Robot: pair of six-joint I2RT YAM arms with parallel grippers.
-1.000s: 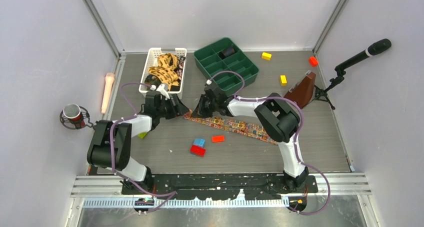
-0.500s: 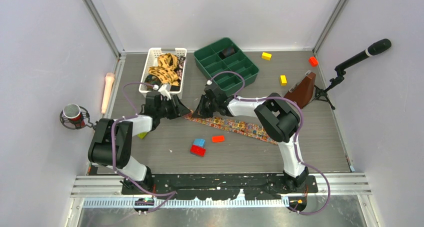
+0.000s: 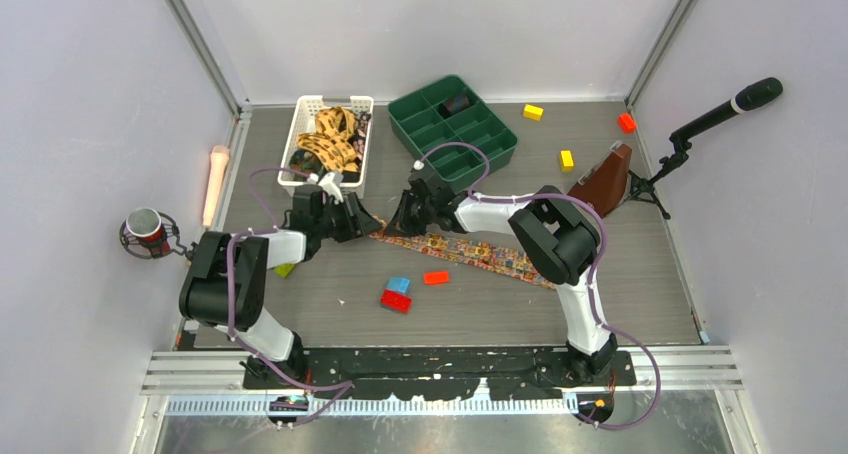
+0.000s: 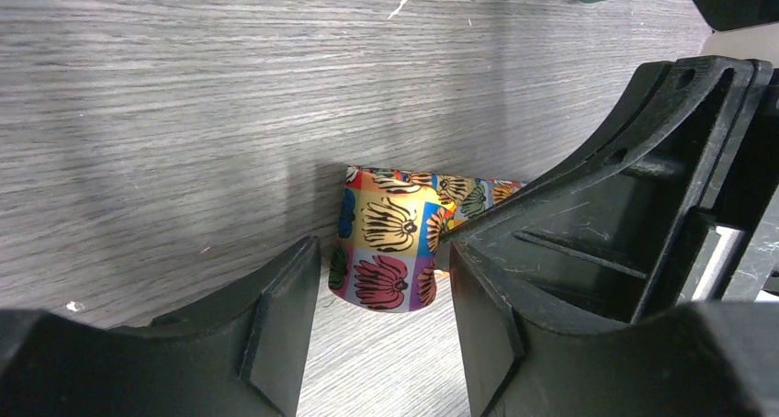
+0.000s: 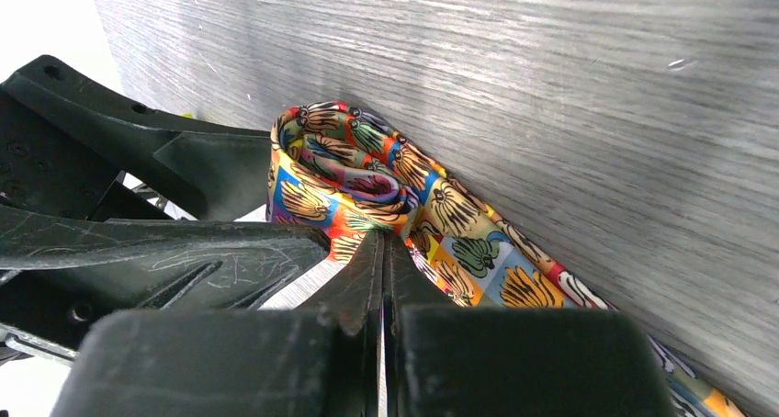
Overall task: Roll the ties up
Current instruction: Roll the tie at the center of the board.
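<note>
Left of table (image 3: 620, 274) centre, soft tie (image 5: 349, 169) roll likely unspools; grip its sides: left hand (image 4: 381, 252) spread astride, right hand (image 5: 381, 242) pressed together.

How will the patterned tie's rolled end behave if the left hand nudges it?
Probably floppy: the tie lies flat and limp past its roll. The coils look loose, so a nudge from the left hand may well unwind them.

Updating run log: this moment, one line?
tie: end rolled, rest flat | left hand: open, by roll | right hand: shut, tip at roll | basket: more ties
</note>
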